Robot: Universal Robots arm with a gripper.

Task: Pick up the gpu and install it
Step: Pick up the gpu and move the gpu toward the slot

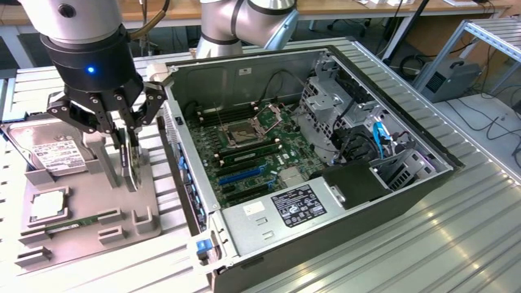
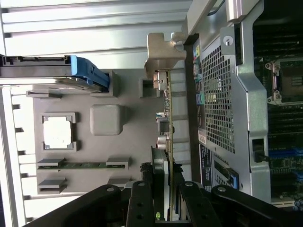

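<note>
The gpu (image 1: 129, 166) hangs on edge above the grey holder tray (image 1: 85, 235), close to the open computer case (image 1: 236, 73). My gripper (image 1: 122, 139) hangs straight above it, one finger on each side of the card and shut on it. The wrist view looks along the gpu (image 2: 166, 116) to its silver bracket (image 2: 163, 49) at the far end, with the gripper (image 2: 166, 194) clamped on the near end. The card's lower edge no longer rests in the tray. The motherboard (image 1: 248, 152) lies exposed in the case, with blue expansion slots (image 1: 240, 176).
On the tray (image 2: 130, 142) lie a silver hard drive (image 1: 49, 151) with a blue tab (image 2: 87, 73), a square processor (image 1: 47, 205) and a green memory stick (image 1: 73, 223). The case's perforated rear wall (image 2: 218, 109) is right beside the card. Everything else stands on a ribbed metal table (image 1: 423, 244).
</note>
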